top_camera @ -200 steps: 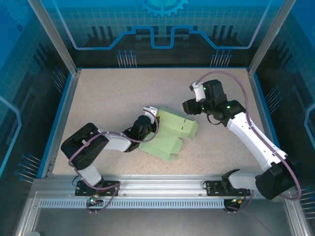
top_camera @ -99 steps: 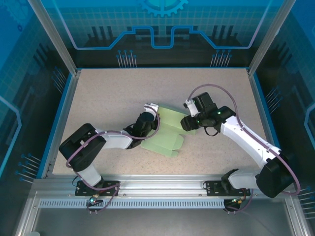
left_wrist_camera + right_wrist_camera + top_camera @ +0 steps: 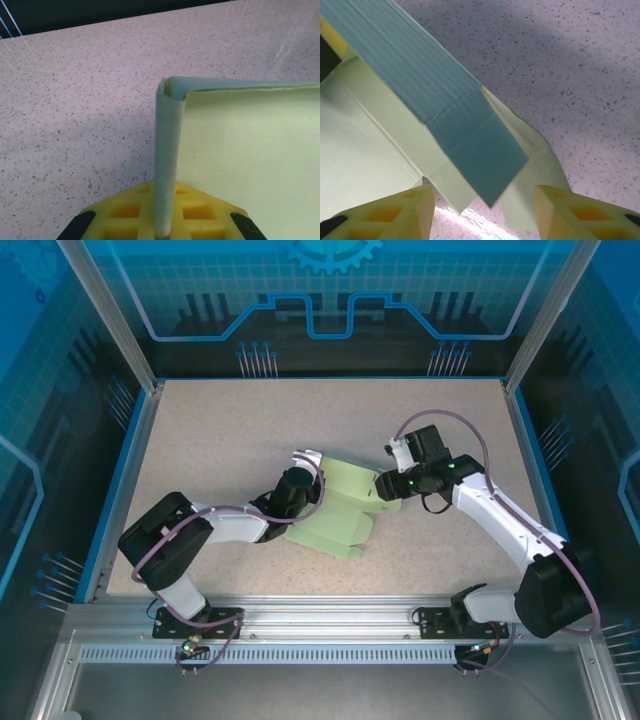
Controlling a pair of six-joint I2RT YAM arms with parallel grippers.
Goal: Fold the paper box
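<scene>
Paper box edge inside left claw

Bright overhead light, soft shadows; paper box flap shaded, close-ups blurry.

The paper box (pale green, partly folded) has the left pincer at its left edge, the right pincer opposite.

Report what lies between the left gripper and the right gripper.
The paper box spans that stretch, as the top view shows: the left gripper pinches its left edge, and the right gripper stands open around a flap on its right side.
</scene>
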